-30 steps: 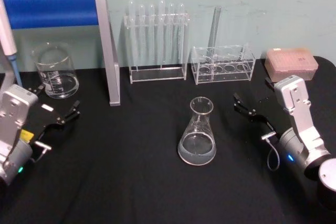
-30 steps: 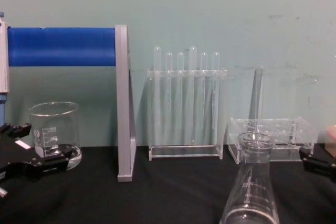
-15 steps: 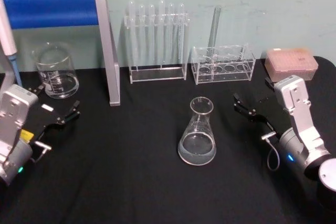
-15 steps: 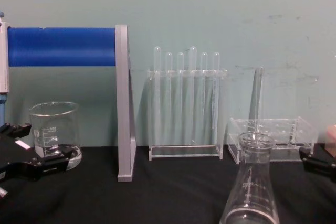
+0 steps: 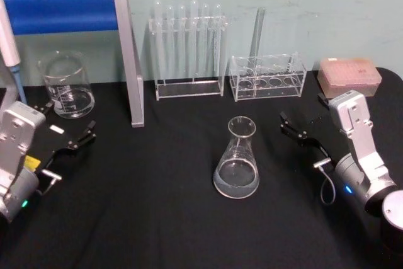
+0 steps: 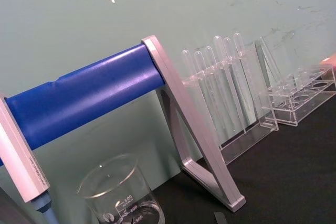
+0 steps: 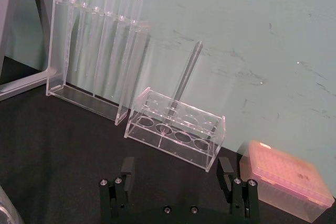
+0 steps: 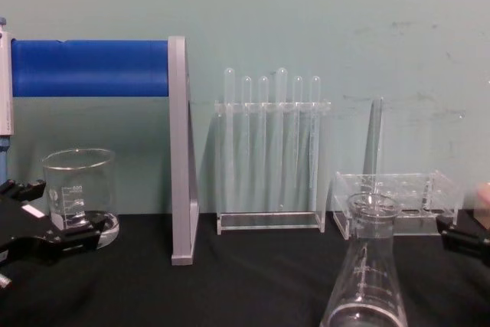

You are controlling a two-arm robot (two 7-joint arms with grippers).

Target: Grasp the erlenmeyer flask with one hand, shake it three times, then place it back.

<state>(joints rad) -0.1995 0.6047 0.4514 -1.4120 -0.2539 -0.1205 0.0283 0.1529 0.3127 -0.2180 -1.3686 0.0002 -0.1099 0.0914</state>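
- Head view: looking down and forward over the black table (image 5: 157, 218), taking in the flask (image 5: 237, 159) mid-table and both grippers at the sides.
- Chest view: looking level across the table, sitting close to the flask (image 8: 366, 266).
- Left wrist view: facing the blue bar (image 6: 84, 98) and beaker (image 6: 118, 192) from nearby.
- Right wrist view: facing the low rack (image 7: 176, 129) and pink box (image 7: 286, 179).
- Shared: all four are showing the tall tube rack (image 5: 187, 48).

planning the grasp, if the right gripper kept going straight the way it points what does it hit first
Probably the low clear rack: the right wrist view looks past the open right gripper straight at it. The erlenmeyer flask sits off to its left.
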